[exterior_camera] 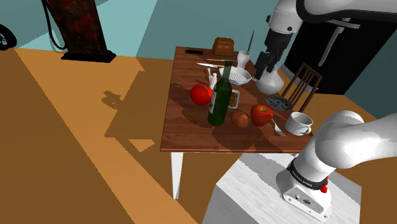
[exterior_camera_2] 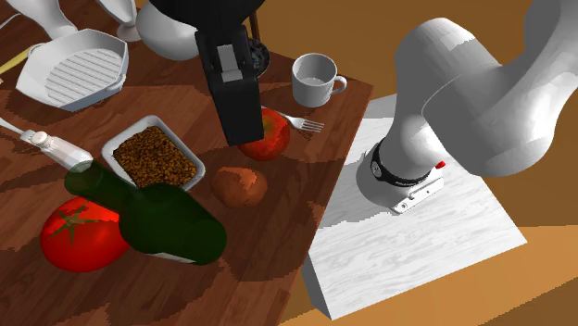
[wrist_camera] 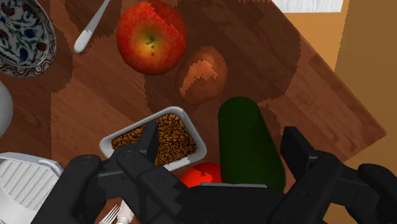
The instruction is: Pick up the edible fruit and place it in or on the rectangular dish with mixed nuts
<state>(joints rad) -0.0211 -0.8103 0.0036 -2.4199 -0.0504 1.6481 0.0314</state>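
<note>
Apple (wrist_camera: pixel 151 37), upper middle of frame: centring the released, empty pincer (wrist_camera: pixel 222 149) overhead, descending straight, avoiding brown lump (wrist_camera: pixel 202 75) and green bottle (wrist_camera: pixel 248 140), then carrying toward nut dish (wrist_camera: pixel 198 140).

Bright light reaches you from high on the shoulder view's right. The table (exterior_camera: pixel 184 127) throws a hard, dark shadow across the floor (exterior_camera: pixel 63 159) to that view's left. A broad shadow with stepped, jagged edges darkens the tabletop beside the apple (wrist_camera: pixel 151 37). The stand's (exterior_camera_2: pixel 417 250) top glows pale.
</note>
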